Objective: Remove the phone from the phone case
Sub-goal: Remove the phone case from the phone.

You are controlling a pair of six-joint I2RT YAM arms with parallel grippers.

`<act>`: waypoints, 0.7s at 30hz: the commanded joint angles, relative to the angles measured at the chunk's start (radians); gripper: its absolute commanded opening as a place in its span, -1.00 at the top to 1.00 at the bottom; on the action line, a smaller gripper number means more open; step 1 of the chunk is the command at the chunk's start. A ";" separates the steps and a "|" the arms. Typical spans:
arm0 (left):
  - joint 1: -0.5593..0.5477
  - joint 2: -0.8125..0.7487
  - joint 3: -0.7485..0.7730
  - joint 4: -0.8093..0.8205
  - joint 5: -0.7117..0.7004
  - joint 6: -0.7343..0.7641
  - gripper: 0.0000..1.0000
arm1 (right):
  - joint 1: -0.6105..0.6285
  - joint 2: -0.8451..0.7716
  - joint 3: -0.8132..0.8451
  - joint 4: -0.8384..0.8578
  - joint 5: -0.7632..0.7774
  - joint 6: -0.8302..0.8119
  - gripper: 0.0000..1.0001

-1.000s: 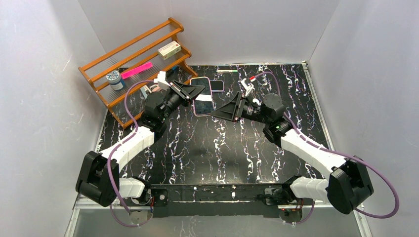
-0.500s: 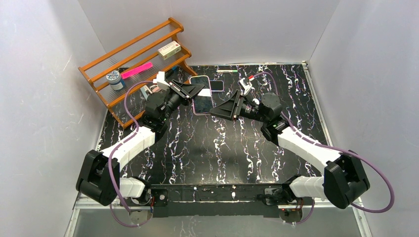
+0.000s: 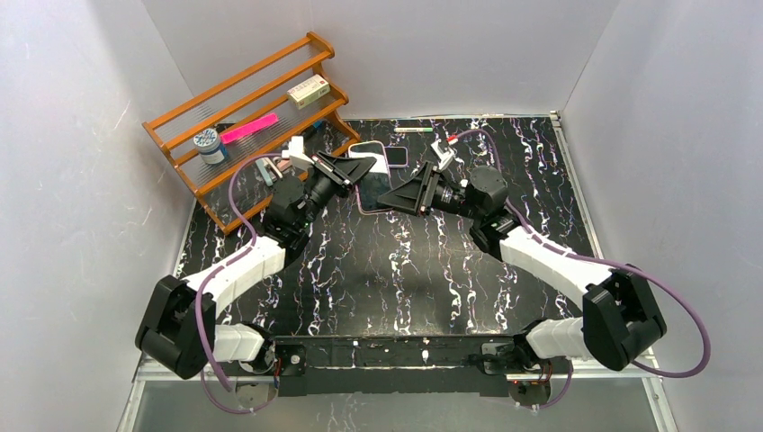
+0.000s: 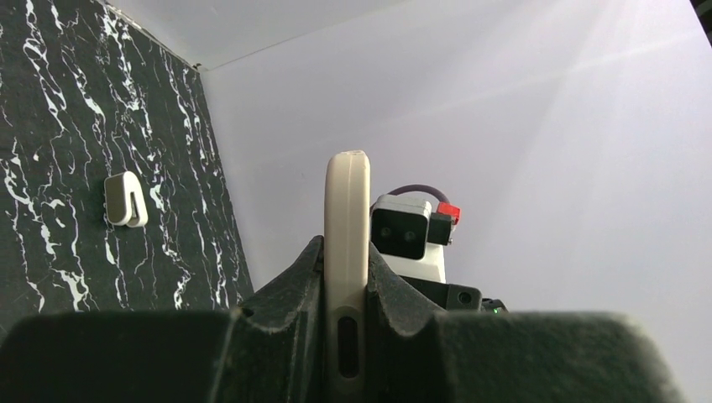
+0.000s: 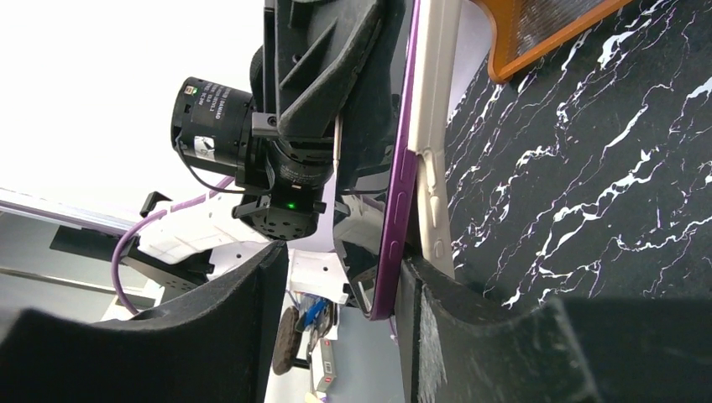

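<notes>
- Top external: high behind the bases, looking down on the table (image 3: pixel 387 270).
- Left wrist: very close, edge-on along the phone case (image 4: pixel 347 235).
- Right wrist: close, seemingly sharing that case at 1 o'clock.

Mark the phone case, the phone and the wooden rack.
phone case (image 4: pixel 348 218), left wrist view, its cream rounded edge.
phone (image 5: pixel 398 210), right wrist view, its purple side rim.
wooden rack (image 3: pixel 230 82), top external view, its top rail.

Smooth matt cream plastic case (image 4: pixel 347 252). The phone (image 5: pixel 394 225) has a glossy purple rim and glossy dark screen. Smooth black marble-look table (image 3: pixel 396 270) with slight sheen; rack (image 3: pixel 270 94) is varnished wood.
</notes>
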 commanded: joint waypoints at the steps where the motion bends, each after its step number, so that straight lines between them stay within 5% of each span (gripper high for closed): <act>1: -0.064 -0.081 -0.009 0.081 0.164 0.018 1.00 | -0.020 0.036 0.098 0.080 0.071 -0.047 -0.11; 5: -0.064 -0.108 -0.026 0.081 0.200 0.045 1.00 | -0.032 0.056 0.121 0.103 0.052 -0.058 0.06; 10: -0.058 -0.132 -0.049 0.063 0.172 0.086 1.00 | -0.045 0.074 0.128 0.141 0.017 -0.038 0.66; 13: -0.043 -0.155 -0.043 -0.003 0.145 0.146 0.74 | -0.057 0.063 0.128 0.131 0.004 -0.036 0.97; 21: 0.010 -0.248 -0.039 -0.148 0.091 0.260 0.08 | -0.102 0.027 0.127 0.109 -0.016 -0.025 0.97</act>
